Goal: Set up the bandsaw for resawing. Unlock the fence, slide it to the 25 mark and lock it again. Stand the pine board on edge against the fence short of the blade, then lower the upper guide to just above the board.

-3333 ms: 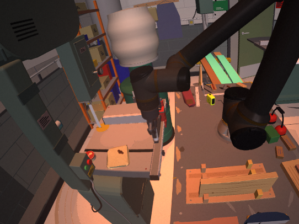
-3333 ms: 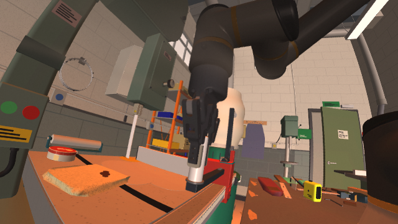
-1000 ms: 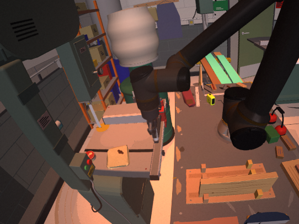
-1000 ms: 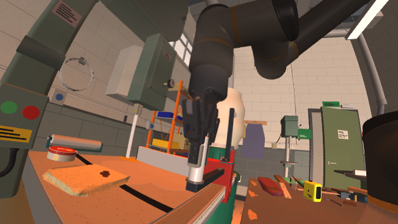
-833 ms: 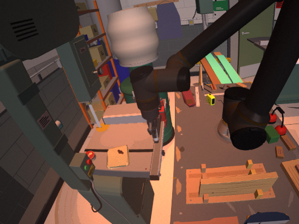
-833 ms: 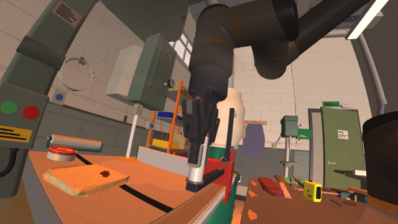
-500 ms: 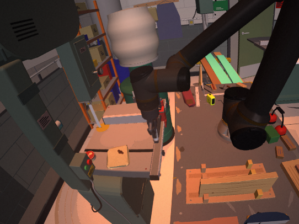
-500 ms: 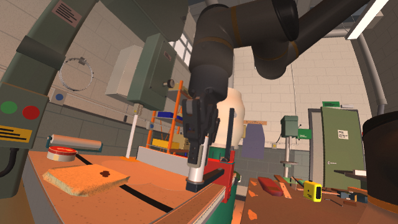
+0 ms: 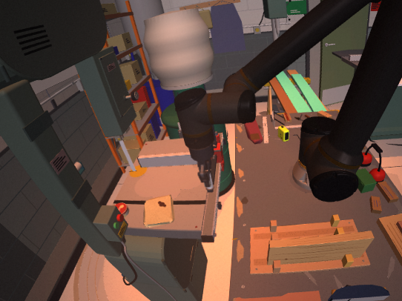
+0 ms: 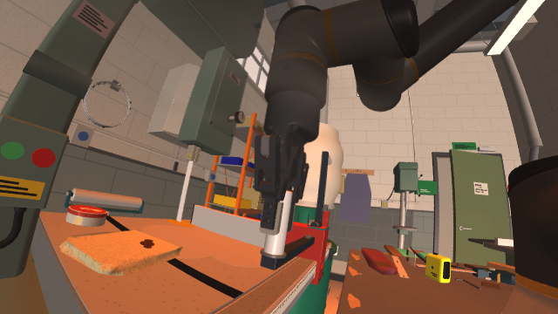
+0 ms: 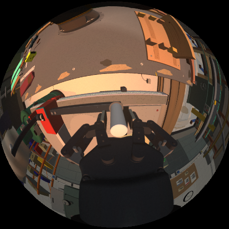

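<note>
The grey upright handle of the fence lock lever stands between the fingers of my gripper, at the table's right edge. My gripper is open around the handle and holds nothing. The lever's dark arm runs to the red fence block. The fence lies across the far part of the table. The pine board lies flat on the table near the front, with a dark knot on top. The blade and upper guide housing stand to the left.
The bandsaw frame fills the left. A workbench to the right carries a wooden jig, a yellow tape measure and small blocks. A red-lidded tin and a roller sit at the table's far left.
</note>
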Tool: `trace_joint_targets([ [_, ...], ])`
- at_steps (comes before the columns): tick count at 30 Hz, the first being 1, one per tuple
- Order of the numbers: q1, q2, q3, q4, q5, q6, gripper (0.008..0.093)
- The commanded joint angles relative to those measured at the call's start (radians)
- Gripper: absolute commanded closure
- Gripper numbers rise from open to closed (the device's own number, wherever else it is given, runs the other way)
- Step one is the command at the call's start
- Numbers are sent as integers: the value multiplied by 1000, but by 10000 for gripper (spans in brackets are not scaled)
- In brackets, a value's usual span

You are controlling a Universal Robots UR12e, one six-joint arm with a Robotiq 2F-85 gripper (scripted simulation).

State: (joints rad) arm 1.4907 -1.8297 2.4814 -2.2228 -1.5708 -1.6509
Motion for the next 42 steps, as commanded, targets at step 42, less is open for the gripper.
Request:
trace_joint_targets([
  [42,0,-91,-84,174,0,0,534],
])
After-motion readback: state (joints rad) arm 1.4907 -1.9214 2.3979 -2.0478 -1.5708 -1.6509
